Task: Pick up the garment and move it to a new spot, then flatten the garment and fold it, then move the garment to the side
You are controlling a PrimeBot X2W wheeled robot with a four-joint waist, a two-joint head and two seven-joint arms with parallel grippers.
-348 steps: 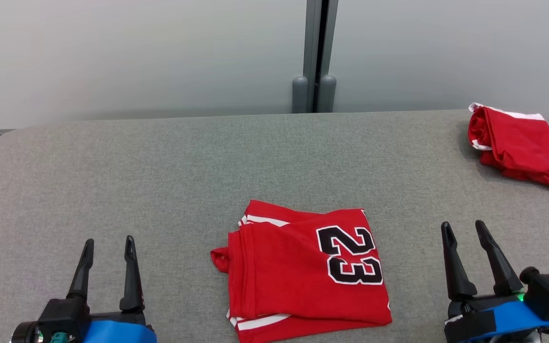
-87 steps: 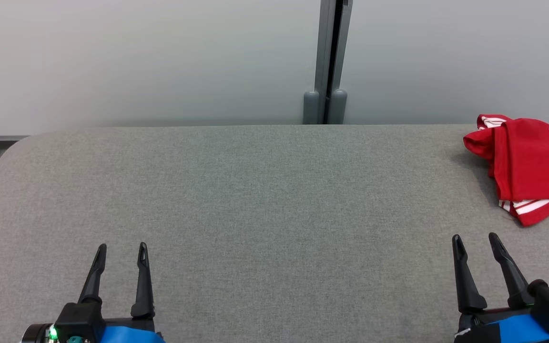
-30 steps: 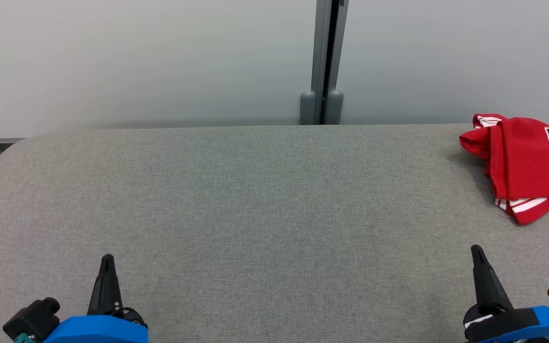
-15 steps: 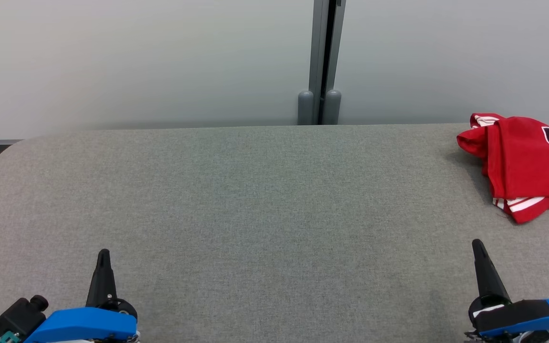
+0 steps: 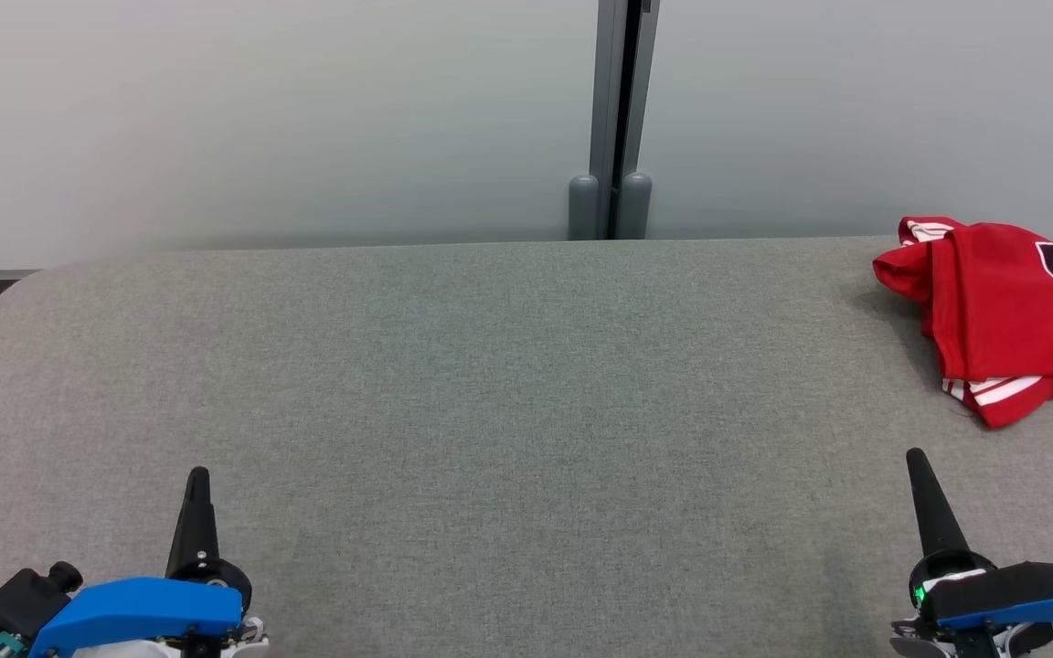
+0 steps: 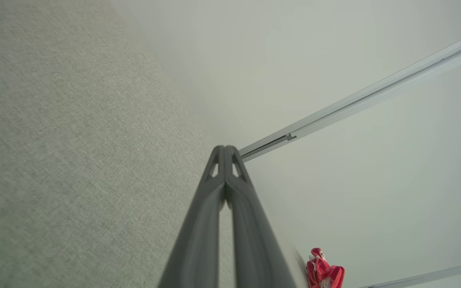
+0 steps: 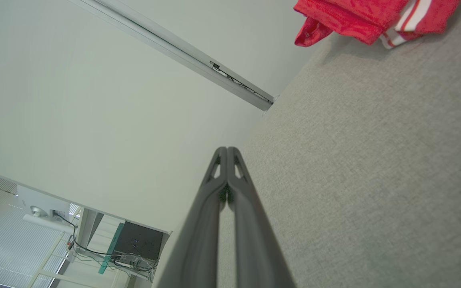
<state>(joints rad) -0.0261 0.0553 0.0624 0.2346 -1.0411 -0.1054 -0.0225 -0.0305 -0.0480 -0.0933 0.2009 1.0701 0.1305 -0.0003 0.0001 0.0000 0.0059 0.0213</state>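
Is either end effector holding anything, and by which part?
Nothing is held. The left end effector and right end effector are shut empty; the jersey lies apart.

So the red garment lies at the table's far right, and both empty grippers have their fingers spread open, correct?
One slip: the fingers are pressed together, not spread. Each wrist view shows it, for the left gripper and the right gripper. The red garment does lie at the table's far right.

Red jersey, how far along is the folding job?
Done: the red jersey lies folded at the far right of the grey table, so folding and moving aside look finished. In hand: nothing; left gripper and right gripper are shut, empty. Left: apparently nothing.
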